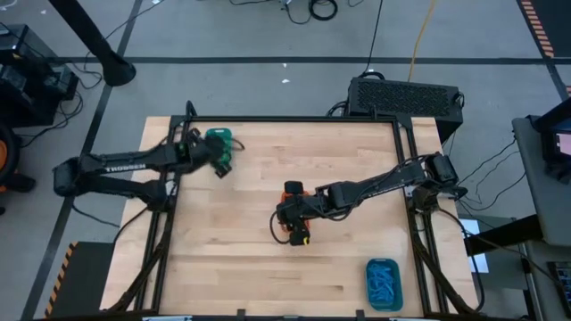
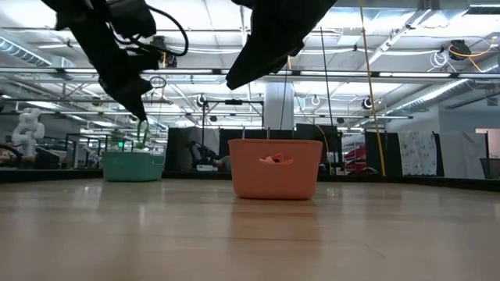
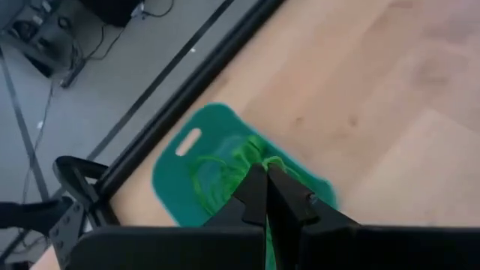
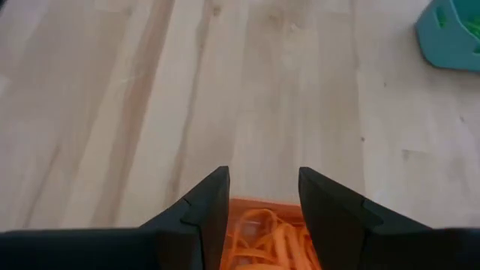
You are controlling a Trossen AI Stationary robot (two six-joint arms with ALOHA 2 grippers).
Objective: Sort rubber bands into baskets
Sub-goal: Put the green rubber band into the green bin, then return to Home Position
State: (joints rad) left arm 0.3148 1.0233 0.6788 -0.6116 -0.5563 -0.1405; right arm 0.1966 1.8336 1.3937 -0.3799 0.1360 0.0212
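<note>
My left gripper [image 1: 222, 167] hovers above the teal basket [image 1: 219, 139] at the table's far left, shut on a green rubber band [image 2: 144, 131]. That basket holds a heap of green bands [image 3: 217, 174]. My right gripper [image 4: 262, 196] stands open above the orange basket [image 1: 295, 230] in the middle of the table. Orange bands [image 4: 264, 232] lie in the basket below its fingers, untouched. A blue basket [image 1: 384, 283] at the near right holds blue bands. My left gripper pinches a green rubber band [image 3: 268, 160] between its two fingertips, slanting down toward the teal basket. A thin strand of the band hangs slack below the fingertips [image 2: 141, 109], clear of the table and above the basket's height.
Bare wooden tabletop [image 1: 250, 259] lies between the baskets. A black frame rail [image 3: 187, 82] runs along the table's far edge just behind the teal basket. A black box [image 1: 406, 96] stands beyond the far right corner.
</note>
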